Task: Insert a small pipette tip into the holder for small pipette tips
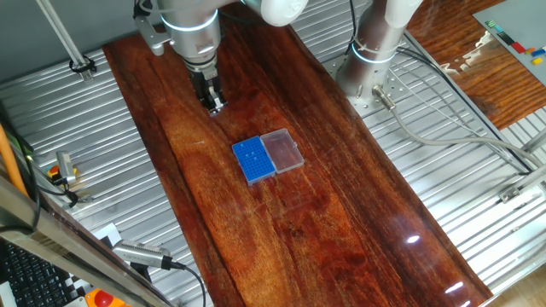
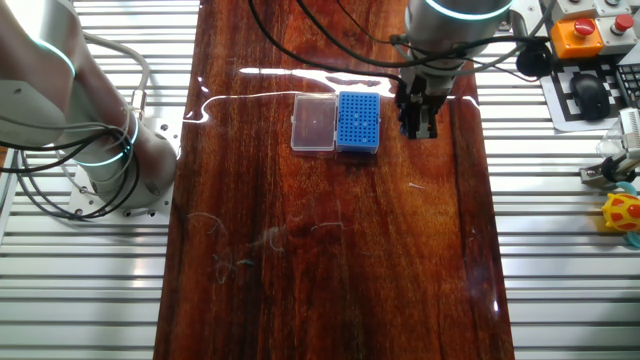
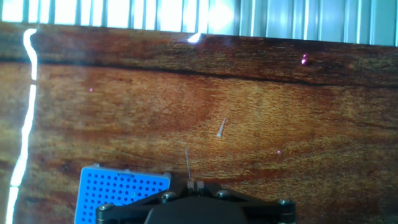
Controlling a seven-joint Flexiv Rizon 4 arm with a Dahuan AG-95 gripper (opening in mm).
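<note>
The holder for small pipette tips (image 1: 253, 159) is a small blue box dotted with holes, joined to a clear lid (image 1: 283, 150), and lies mid-table. It also shows in the other fixed view (image 2: 359, 121) and at the lower left of the hand view (image 3: 121, 193). My gripper (image 1: 214, 104) (image 2: 420, 127) hangs above the wood beside the holder, on the side away from the lid. In the hand view the fingers (image 3: 196, 184) are pressed together on a thin small pipette tip (image 3: 187, 163) that sticks out past them.
A loose pipette tip (image 3: 221, 127) lies on the wooden tabletop (image 1: 341, 222) beyond the gripper. The robot base (image 1: 371, 64) stands at the board's right edge. Ribbed metal surrounds the wood. A keyboard and stop button (image 2: 575, 30) sit at one corner.
</note>
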